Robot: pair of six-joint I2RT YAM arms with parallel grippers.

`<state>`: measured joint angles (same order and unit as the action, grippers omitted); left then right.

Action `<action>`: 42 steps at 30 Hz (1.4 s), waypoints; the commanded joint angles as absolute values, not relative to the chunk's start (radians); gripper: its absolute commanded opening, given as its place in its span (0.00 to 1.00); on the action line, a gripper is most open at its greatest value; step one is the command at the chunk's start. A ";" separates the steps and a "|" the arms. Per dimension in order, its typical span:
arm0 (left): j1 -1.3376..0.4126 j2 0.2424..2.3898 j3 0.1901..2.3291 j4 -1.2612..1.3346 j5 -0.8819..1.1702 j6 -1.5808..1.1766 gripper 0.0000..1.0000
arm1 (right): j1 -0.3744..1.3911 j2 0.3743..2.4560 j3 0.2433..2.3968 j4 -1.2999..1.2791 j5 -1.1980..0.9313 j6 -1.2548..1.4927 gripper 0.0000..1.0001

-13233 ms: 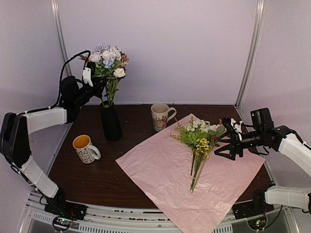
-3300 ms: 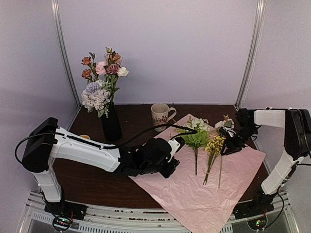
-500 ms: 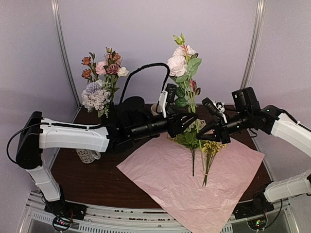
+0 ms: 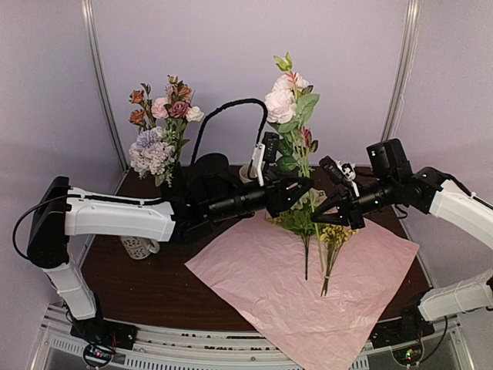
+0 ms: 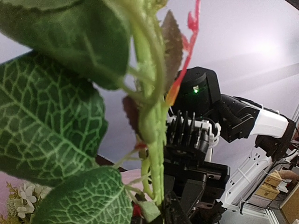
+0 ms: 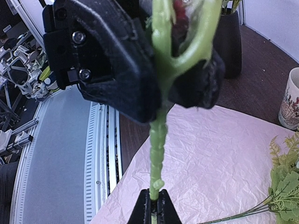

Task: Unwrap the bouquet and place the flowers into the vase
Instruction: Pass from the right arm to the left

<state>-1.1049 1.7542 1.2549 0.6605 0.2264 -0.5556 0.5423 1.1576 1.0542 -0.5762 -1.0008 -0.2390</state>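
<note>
A long flower stem with pink and white blooms (image 4: 282,99) stands upright over the table's middle. My left gripper (image 4: 296,194) is shut on its leafy middle; close up, the green stem (image 5: 154,135) fills the left wrist view. Just below, my right gripper (image 4: 322,217) is shut on the stem's bare lower end (image 6: 158,140), its fingertips (image 6: 145,211) pinching it. The bouquet's pink paper (image 4: 308,293) lies spread flat, with a green sprig (image 4: 302,222) and yellow flowers (image 4: 335,237) on it. The black vase (image 4: 176,193), partly behind my left arm, holds several flowers (image 4: 158,127).
An orange-lined mug (image 4: 137,248) peeks out under my left arm at the left. A cream patterned mug (image 6: 292,100) stands behind the paper. The two grippers sit almost touching. White booth walls close in the back and sides.
My left gripper's jaws have closed in on the stem. Both arms have moved, and the flower has been lifted upright.
</note>
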 commanded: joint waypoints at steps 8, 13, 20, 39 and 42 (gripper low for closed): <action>-1.096 1.758 1.268 0.746 0.244 -0.564 0.00 | 0.552 1.146 1.044 -0.577 -0.956 -0.254 0.02; -1.077 1.700 1.243 0.712 0.256 -0.547 0.00 | 0.497 1.109 1.050 -0.695 -0.900 -0.359 0.51; -0.988 1.562 1.248 0.425 0.360 -0.462 0.00 | 0.237 1.001 0.853 -0.553 -1.010 -0.338 0.62; -0.800 1.223 1.436 -0.224 -0.137 -0.037 0.00 | 0.170 0.985 0.808 -0.482 -0.858 -0.337 0.64; -0.779 1.217 1.422 -0.174 -0.220 0.004 0.00 | 0.171 0.977 0.804 -0.482 -0.856 -0.339 0.64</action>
